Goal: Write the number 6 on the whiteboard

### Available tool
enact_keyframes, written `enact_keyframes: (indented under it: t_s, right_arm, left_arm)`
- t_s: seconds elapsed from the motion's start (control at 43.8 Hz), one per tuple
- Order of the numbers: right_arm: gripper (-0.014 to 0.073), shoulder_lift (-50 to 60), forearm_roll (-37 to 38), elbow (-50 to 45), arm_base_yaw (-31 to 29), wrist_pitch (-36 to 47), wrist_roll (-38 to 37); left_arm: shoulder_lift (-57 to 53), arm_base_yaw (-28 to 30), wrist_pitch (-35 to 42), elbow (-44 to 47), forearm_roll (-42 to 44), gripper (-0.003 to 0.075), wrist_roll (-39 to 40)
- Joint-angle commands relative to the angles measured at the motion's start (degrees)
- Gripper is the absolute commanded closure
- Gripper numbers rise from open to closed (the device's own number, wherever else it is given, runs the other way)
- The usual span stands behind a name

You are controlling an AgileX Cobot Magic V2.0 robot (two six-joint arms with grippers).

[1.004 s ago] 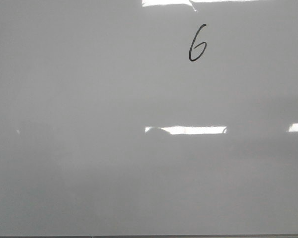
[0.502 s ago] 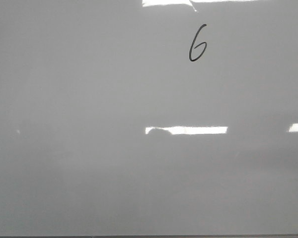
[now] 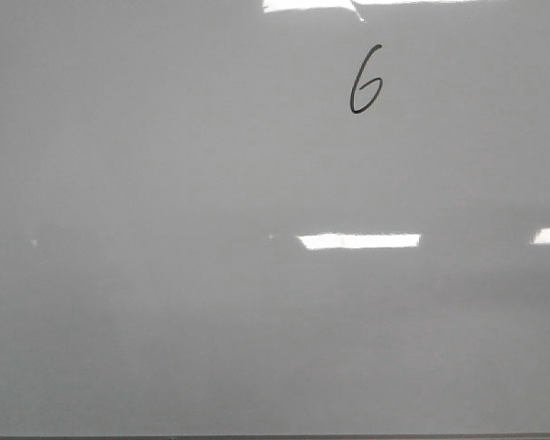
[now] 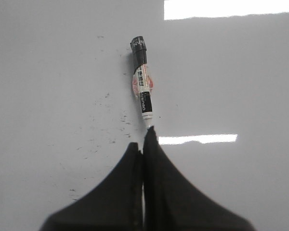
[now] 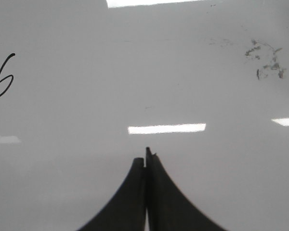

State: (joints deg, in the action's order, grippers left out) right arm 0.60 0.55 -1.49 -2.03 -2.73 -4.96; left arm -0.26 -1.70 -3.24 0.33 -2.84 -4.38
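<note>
The whiteboard (image 3: 165, 275) fills the front view, glossy pale grey. The number 6 (image 3: 365, 81) is written on it in thin black ink, slanted, near the top right of centre. It also shows in the right wrist view (image 5: 2, 77). No gripper shows in the front view. My left gripper (image 4: 143, 144) is shut, jaws pressed together. A black-capped white marker (image 4: 142, 82) lies on the board (image 4: 48, 72) just beyond its fingertips, its white end meeting them. My right gripper (image 5: 145, 156) is shut and empty over bare board (image 5: 86, 48).
Grey ink smudges (image 5: 267, 60) mark the board in the right wrist view. Small dark specks (image 4: 106, 130) lie beside the marker. The board's thin dark edge (image 3: 275, 437) runs along the bottom of the front view. Bright rectangular reflections (image 3: 359, 240) lie on the board.
The left end of the middle light reflection in the front view has shortened. The number 6 has not changed.
</note>
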Motion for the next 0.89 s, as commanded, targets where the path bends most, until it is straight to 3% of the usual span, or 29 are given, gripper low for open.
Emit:
enact_keyframes:
  t_s: [0.0,0.867]
  right_arm:
    - [0.0662,1.12,-0.13,0.22,-0.17,5.05,0.05]
    - [0.0662,1.07,-0.13,0.22,1.69,4.95,0.05]
  left_arm:
    - [-0.82,-0.39,4.66,0.18,-0.58,0.0741,-0.04]
    - [-0.82,-0.39,4.66,0.18,-0.58,0.0741,-0.04]
